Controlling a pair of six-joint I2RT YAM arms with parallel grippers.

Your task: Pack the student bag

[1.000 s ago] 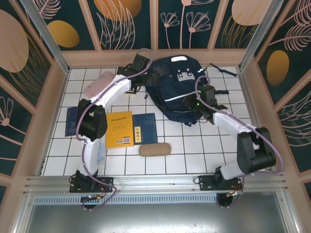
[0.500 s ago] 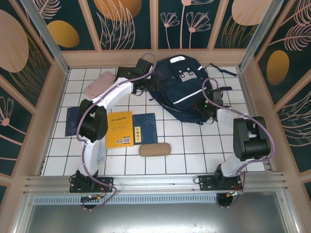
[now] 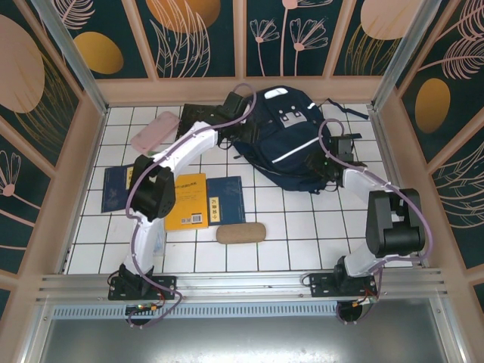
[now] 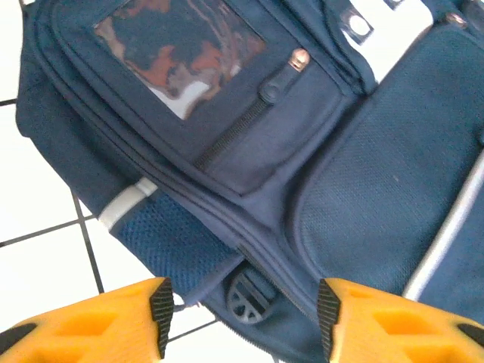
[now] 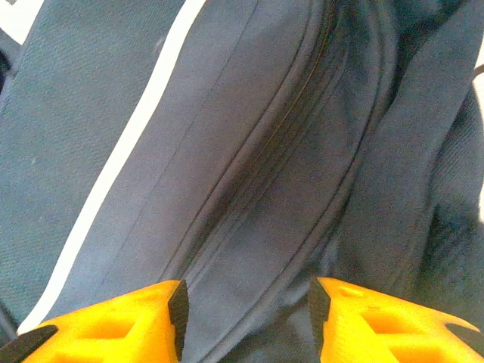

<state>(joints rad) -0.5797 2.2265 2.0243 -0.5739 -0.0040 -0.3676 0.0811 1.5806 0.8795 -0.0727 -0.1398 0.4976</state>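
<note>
- Well to the left of the large navy-blue fabric backpack with thin white stripes, the student bag (image 3: 283, 140), a soft pink oblong pouch (image 3: 155, 128) and a thin navy booklet (image 3: 113, 187) lie flat on the white tiled table (image 3: 302, 227).
- Closer to the bag's near-left side, a flat yellow book (image 3: 186, 200) lies just beside a flat blue book (image 3: 227, 200). A tan rounded pencil case (image 3: 240, 232) sits nearer to you. All are outside the bag, so your packing looks not yet begun.
- Your left gripper (image 3: 233, 134) is at the bag's left edge. Its wrist view shows the orange fingers partly apart above a black plastic buckle (image 4: 246, 299), holding nothing. It is probably placed there to take hold of that side.
- The student bag lies at the far middle of the table, front face up. Its long axis runs from the far wall toward the near right, with what seems its top toward the far wall and its dark straps trailing right.
- Your right gripper (image 3: 321, 162) is at the bag's near-right edge. Its jaws are partly apart astride a long zip seam (image 5: 249, 174), gripping nothing, and are likely lined up to open the main compartment.
</note>
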